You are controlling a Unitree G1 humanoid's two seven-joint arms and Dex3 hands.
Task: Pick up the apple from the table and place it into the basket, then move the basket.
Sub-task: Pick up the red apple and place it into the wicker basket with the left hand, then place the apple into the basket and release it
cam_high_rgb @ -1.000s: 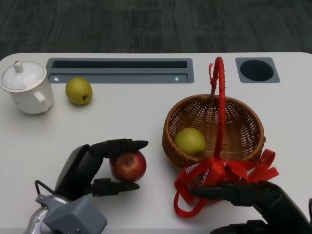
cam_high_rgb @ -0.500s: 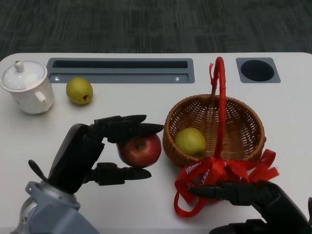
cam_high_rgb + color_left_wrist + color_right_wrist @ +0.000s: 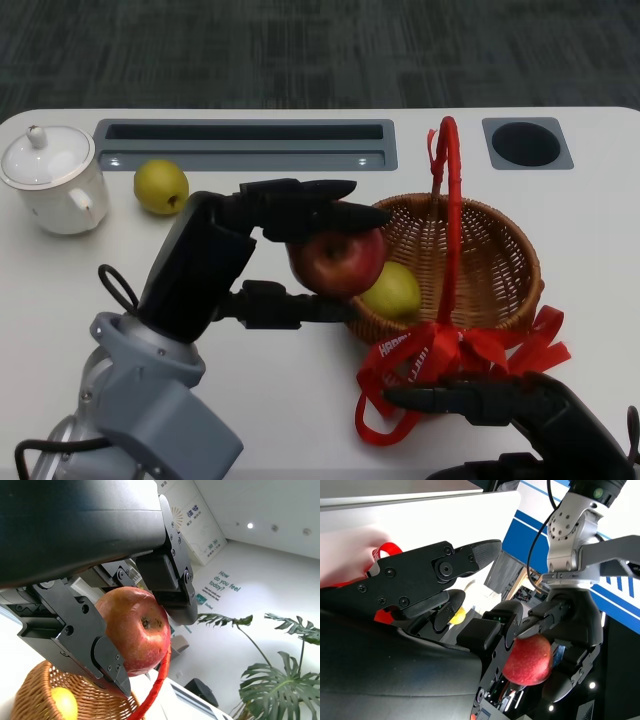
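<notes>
My left hand (image 3: 262, 250) holds the red apple (image 3: 337, 262) in the air just above the near-left rim of the wicker basket (image 3: 500, 285). The left wrist view shows the apple (image 3: 134, 631) pinched between black fingers (image 3: 165, 575), with the basket (image 3: 37, 695) and its red handle (image 3: 155, 687) below. In the basket lies a yellow-green fruit (image 3: 392, 290). A red handle (image 3: 450, 210) arches over the basket, and a red ribbon (image 3: 440, 355) hangs at its front. My right hand (image 3: 510, 410) rests low at the ribbon, fingers apart and holding nothing. The right wrist view shows the apple (image 3: 527, 661) in the left hand (image 3: 570, 630).
A white teapot (image 3: 52, 182) stands at the far left with a yellow-green pear (image 3: 161, 187) beside it. A grey slot tray (image 3: 245, 143) and a round cup hole (image 3: 527, 143) sit along the table's far edge.
My left hand has lifted the apple off the table and carried it right and away, from beside the basket to above its rim. The right hand has stayed put.
</notes>
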